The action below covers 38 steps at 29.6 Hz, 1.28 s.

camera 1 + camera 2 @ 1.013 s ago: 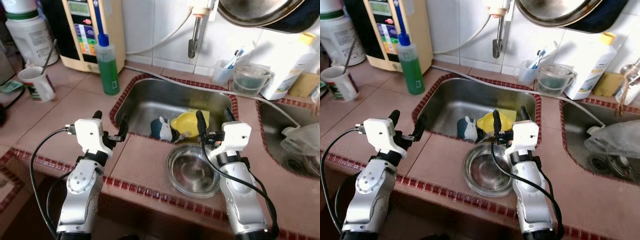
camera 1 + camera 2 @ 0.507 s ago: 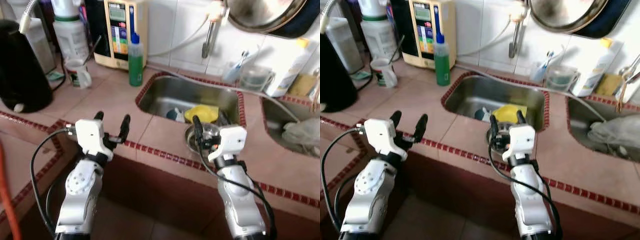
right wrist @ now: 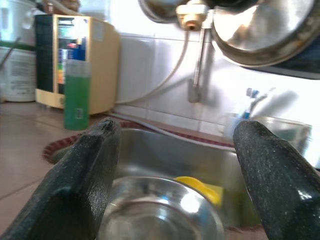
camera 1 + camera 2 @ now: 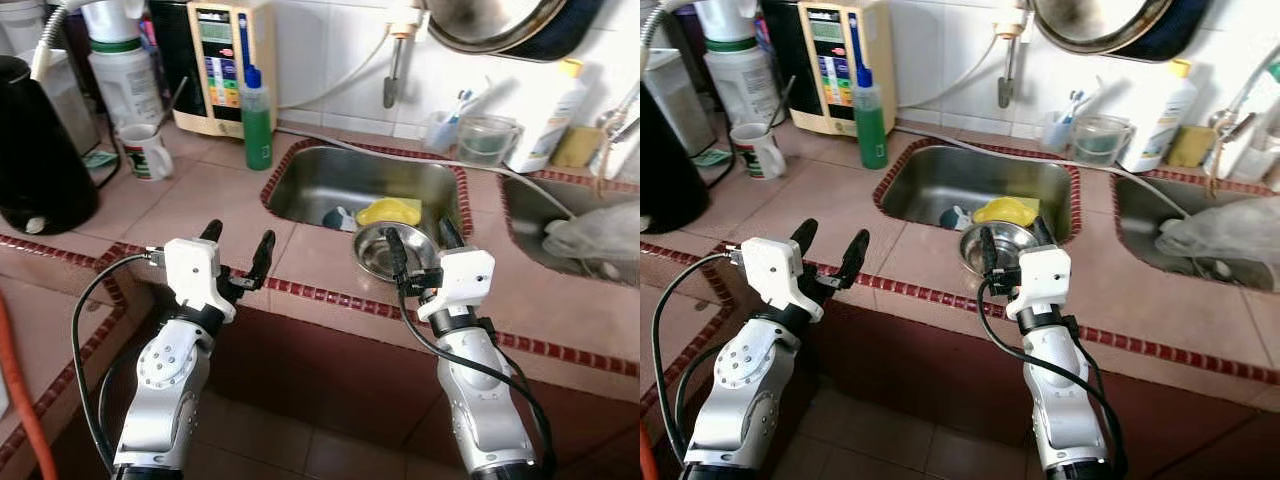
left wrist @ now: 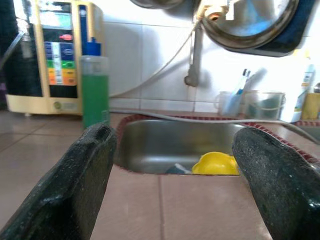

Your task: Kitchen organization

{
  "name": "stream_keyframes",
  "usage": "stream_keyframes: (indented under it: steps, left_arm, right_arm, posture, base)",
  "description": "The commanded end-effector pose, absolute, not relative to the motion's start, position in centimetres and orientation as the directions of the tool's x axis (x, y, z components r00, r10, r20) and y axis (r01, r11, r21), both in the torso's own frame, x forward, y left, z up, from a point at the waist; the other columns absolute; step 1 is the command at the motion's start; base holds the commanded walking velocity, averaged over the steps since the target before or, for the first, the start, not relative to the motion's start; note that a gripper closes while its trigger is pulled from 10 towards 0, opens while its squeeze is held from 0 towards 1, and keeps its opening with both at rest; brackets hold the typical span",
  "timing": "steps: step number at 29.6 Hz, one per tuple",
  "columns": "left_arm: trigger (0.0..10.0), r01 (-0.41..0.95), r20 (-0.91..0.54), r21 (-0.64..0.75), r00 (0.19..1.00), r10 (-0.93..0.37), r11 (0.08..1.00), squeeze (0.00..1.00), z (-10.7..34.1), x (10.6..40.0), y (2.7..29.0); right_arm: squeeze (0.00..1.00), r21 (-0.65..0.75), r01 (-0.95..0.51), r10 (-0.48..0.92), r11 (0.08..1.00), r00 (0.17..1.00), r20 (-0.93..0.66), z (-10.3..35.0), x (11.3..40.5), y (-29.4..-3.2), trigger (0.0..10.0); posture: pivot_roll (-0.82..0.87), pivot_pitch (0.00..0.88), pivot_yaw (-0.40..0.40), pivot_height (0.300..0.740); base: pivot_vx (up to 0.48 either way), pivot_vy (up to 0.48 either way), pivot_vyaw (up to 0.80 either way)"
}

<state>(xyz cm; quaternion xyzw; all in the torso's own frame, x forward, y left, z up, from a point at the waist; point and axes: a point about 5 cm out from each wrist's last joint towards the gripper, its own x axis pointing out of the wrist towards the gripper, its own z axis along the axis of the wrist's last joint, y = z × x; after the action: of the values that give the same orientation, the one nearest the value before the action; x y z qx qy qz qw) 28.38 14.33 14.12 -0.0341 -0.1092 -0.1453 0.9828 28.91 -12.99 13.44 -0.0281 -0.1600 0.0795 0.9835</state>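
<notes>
No legible words, brands or numbers anywhere. Closest candidate: cream water purifier (image 4: 222,62) against the tiled wall, front panel bearing a small display window and a column of coloured bands, yellow, green, blue, red, all too blurred to read. Same panel in the left wrist view, still unreadable. Dark print on the white mug (image 4: 146,152), shapes only, no letters to make out. Green bottle (image 4: 257,118), white jug (image 4: 125,78) and white bottle (image 4: 545,118) near the second sink: no readable labels.
</notes>
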Motion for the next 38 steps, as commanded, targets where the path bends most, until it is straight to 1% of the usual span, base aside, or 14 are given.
stream_keyframes:
  steps: [1, 13, 23, 27, 28, 29, 30, 31, 34, 38]
  left_arm:
    - [10.0, 0.312, 0.233, -0.036, 0.926, -0.296, 0.949, 0.00, 14.4, 28.3, 13.9]
    - [10.0, 0.326, 0.227, -0.031, 0.923, -0.310, 0.945, 0.00, 14.3, 28.4, 13.7]
    - [10.0, 0.334, 0.230, -0.048, 0.921, -0.315, 0.942, 0.00, 14.3, 28.5, 13.4]
    - [10.0, 0.364, 0.212, 0.000, 0.910, -0.355, 0.931, 0.00, 14.2, 28.4, 13.2]
    - [10.0, 0.378, 0.209, 0.012, 0.904, -0.372, 0.926, 0.00, 14.2, 28.3, 13.1]
    - [10.0, 0.378, 0.209, 0.012, 0.904, -0.372, 0.926, 0.00, 14.2, 28.3, 13.1]
    - [10.0, 0.421, 0.200, 0.035, 0.886, -0.419, 0.906, 0.00, 14.2, 28.1, 12.7]
    - [10.0, 0.421, 0.200, 0.035, 0.886, -0.419, 0.906, 0.00, 14.2, 28.1, 12.7]
    - [10.0, 0.532, 0.161, 0.122, 0.822, -0.546, 0.838, 0.00, 14.0, 27.3, 11.8]
    - [10.0, 0.563, 0.133, 0.138, 0.805, -0.579, 0.815, 0.00, 13.6, 27.3, 11.6]
  right_arm:
    - [0.00, -0.085, -0.131, 0.152, 0.988, 0.934, 0.324, 13.8, 29.0, -13.4, 10.0]
    - [0.00, -0.089, -0.130, 0.152, 0.988, 0.934, 0.324, 13.8, 29.0, -13.4, 10.0]
    - [0.00, -0.072, -0.130, 0.146, 0.989, 0.936, 0.320, 13.8, 29.1, -13.4, 10.0]
    - [0.00, -0.043, -0.150, 0.156, 0.988, 0.938, 0.308, 13.7, 29.1, -13.2, 10.0]
    - [0.12, -0.040, -0.152, 0.157, 0.987, 0.939, 0.307, 13.7, 29.1, -13.2, 10.0]
    - [0.12, -0.040, -0.152, 0.157, 0.987, 0.939, 0.307, 13.7, 29.1, -13.2, 10.0]
    - [1.00, -0.036, -0.160, 0.163, 0.986, 0.938, 0.306, 13.6, 29.1, -13.2, 10.0]
    - [1.00, -0.036, -0.160, 0.163, 0.986, 0.938, 0.306, 13.6, 29.1, -13.2, 10.0]
    - [1.00, -0.025, -0.182, 0.181, 0.983, 0.936, 0.303, 13.6, 29.2, -13.1, 10.0]
    - [1.00, -0.018, -0.206, 0.202, 0.978, 0.935, 0.293, 13.6, 29.5, -13.1, 10.0]
  posture:
    - [0.00, 0.027, -0.004, 0.740]
    - [0.00, 0.028, -0.004, 0.740]
    - [0.00, 0.033, -0.005, 0.740]
    - [0.00, 0.037, -0.004, 0.740]
    - [0.00, 0.038, -0.004, 0.740]
    - [0.00, 0.038, -0.004, 0.740]
    - [0.00, 0.039, -0.005, 0.740]
    - [0.00, 0.039, -0.005, 0.740]
    - [0.01, 0.040, -0.005, 0.740]
    - [0.00, 0.046, -0.001, 0.740]
  base:
    - [0.000, -0.304, 0.00]
    - [0.000, -0.369, 0.00]
    - [0.000, 0.000, 0.00]
    - [0.000, 0.000, 0.00]
    - [0.000, 0.000, 0.00]
    - [0.000, 0.000, 0.00]
    - [0.000, 0.000, 0.00]
    - [0.000, 0.000, 0.00]
    - [0.000, 0.000, 0.00]
    - [0.000, 0.000, 0.00]
